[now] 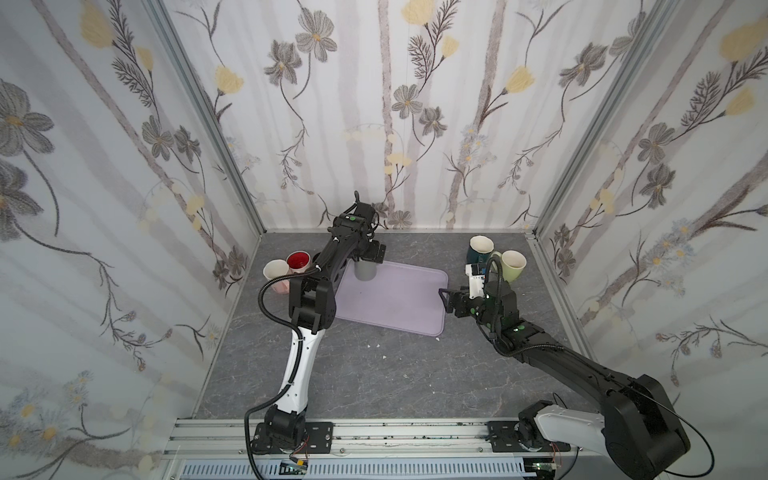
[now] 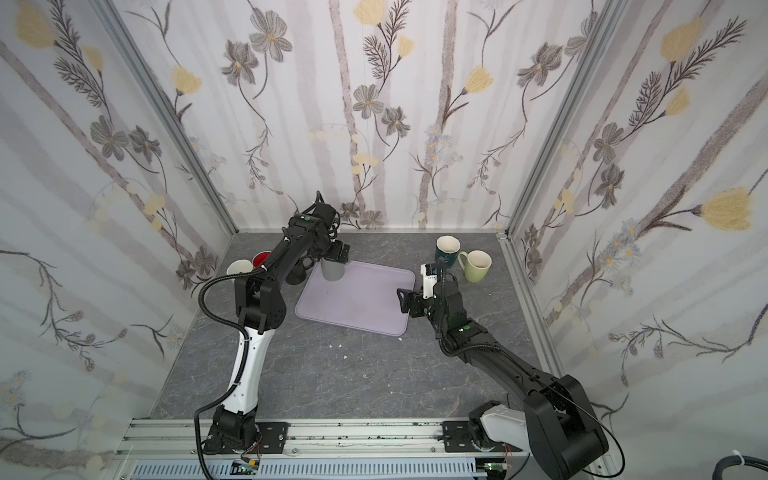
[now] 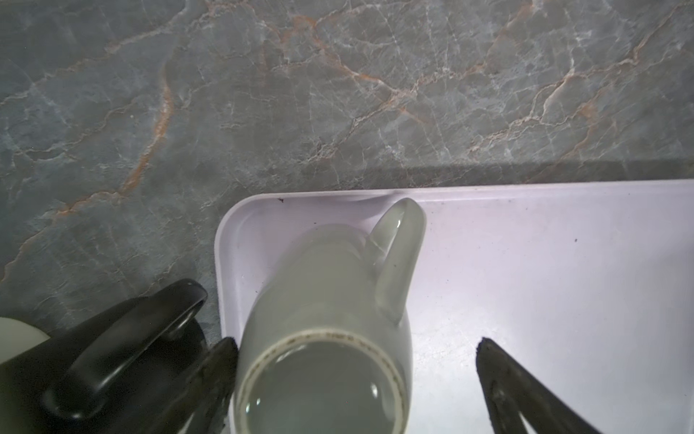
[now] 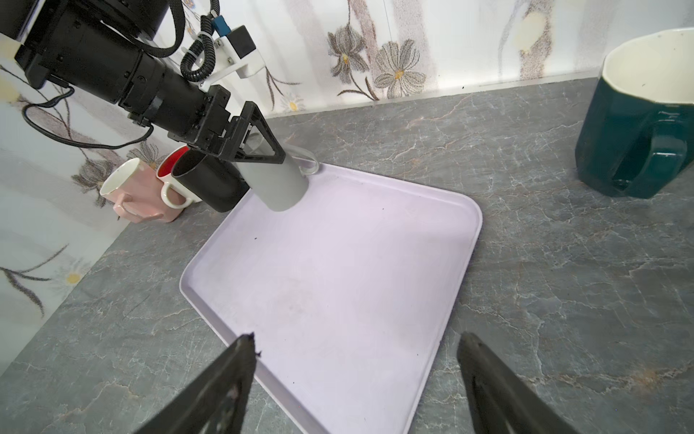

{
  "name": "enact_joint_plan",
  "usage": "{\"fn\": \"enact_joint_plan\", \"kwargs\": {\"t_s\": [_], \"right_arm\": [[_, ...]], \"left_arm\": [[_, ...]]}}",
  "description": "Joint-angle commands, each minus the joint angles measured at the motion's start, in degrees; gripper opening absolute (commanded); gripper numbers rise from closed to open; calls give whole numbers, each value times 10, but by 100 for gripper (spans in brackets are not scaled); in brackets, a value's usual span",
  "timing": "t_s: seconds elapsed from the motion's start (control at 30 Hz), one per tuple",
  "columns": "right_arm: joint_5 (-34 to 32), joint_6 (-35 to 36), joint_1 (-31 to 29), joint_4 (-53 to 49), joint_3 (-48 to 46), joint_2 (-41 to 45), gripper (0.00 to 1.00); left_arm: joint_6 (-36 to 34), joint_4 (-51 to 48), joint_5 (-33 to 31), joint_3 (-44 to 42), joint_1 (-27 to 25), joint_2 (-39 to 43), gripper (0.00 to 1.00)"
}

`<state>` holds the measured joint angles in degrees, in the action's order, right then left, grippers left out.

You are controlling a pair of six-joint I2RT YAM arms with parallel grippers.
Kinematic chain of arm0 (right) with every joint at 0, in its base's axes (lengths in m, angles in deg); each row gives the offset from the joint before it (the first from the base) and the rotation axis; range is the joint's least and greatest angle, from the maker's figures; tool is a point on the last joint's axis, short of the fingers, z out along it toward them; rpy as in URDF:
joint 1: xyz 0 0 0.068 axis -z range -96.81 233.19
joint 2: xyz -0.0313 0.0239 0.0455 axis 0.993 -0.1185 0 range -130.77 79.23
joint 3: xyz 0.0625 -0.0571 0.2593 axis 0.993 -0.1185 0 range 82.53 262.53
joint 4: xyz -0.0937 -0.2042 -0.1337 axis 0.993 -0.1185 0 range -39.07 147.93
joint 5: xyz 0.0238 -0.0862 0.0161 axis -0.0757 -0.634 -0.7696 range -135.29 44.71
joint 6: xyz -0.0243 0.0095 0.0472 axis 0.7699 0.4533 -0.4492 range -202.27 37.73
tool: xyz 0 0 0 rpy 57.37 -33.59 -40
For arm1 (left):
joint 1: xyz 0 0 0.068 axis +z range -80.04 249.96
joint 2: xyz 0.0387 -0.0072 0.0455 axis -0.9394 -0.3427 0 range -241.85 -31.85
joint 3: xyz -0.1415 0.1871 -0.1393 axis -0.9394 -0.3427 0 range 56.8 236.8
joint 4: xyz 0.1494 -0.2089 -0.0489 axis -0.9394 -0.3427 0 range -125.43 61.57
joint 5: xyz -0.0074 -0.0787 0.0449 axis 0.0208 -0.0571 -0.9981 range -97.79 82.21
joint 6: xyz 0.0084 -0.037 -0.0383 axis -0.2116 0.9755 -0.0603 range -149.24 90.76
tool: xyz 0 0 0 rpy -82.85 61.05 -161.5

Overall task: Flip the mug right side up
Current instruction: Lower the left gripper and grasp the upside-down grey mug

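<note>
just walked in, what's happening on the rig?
The left gripper is open, jaws straddling the grey mug, which stands upside down in the far left corner of the lavender tray. Nothing gripped yet. The right gripper is open and empty by the tray's right edge.

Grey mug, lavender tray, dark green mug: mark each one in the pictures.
grey mug (image 3: 319, 285): left wrist view, on its side wall.
lavender tray (image 4: 338, 282): right wrist view, on its bare floor.
dark green mug (image 4: 608, 131): right wrist view, on its outer wall.
</note>
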<state>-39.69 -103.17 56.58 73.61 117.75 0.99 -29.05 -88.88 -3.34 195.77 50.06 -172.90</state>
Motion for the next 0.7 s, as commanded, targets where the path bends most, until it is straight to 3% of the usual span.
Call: {"fn": "enact_joint_plan", "kwargs": {"t_s": [0.0,0.27,0.43,0.67], "right_arm": [[-7,-4,0,7,1,1,85],[-14,-5,-1,1,-1,5,84],[-18,-6,-1,-4,-8,17,84],[-21,-11,-1,-14,-22,42,84]], "left_arm": [[-12,12,-29,-4,-3,9,100],[-37,79,-5,-101,-37,55,100],[-13,101,40,-130,-52,68,100],[6,132,17,-142,-84,68,100]]}}
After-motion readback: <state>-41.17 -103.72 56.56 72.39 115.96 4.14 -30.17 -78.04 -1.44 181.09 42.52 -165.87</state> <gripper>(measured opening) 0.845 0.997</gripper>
